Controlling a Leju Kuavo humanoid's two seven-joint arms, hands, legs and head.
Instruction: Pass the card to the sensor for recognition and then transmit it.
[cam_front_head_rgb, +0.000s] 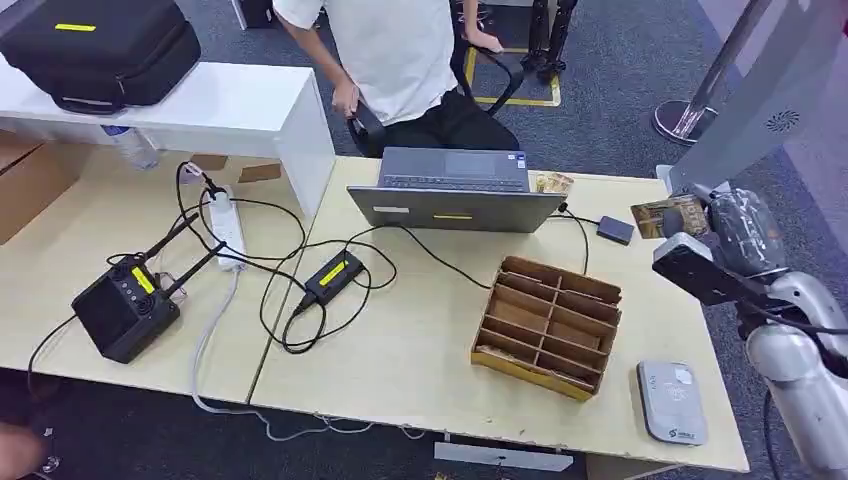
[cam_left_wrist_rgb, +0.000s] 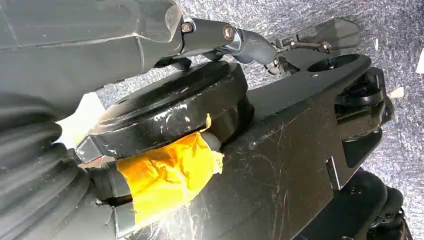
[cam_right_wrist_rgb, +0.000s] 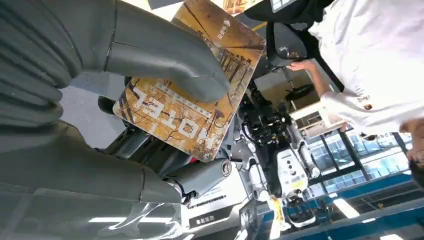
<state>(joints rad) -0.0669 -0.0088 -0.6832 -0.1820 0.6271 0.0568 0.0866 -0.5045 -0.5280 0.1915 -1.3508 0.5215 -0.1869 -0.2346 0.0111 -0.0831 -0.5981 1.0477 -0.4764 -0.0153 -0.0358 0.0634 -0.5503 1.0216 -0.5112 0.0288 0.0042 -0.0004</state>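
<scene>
My right hand (cam_front_head_rgb: 738, 232) is raised at the table's right edge, beyond the far right corner of the wooden divider box (cam_front_head_rgb: 547, 325). It holds a brown-and-gold card (cam_front_head_rgb: 668, 215) that points toward the laptop. In the right wrist view the card (cam_right_wrist_rgb: 190, 85) reads "MOTEL", with the thick grey thumb (cam_right_wrist_rgb: 165, 55) pressing on its face and darker fingers beneath it. The sensor (cam_front_head_rgb: 672, 402), a flat grey-white reader, lies on the table's near right corner, well below the hand. In the left wrist view my left hand (cam_left_wrist_rgb: 90, 35) hangs by my side, and its finger position is unclear.
An open grey laptop (cam_front_head_rgb: 455, 190) sits mid-table with a person in a white shirt (cam_front_head_rgb: 400, 50) seated behind it. Another card (cam_front_head_rgb: 553, 182) lies beside the laptop, and a small dark box (cam_front_head_rgb: 615, 229) on a cable. On the left are cables, a power strip (cam_front_head_rgb: 226, 228) and a black device (cam_front_head_rgb: 125, 308).
</scene>
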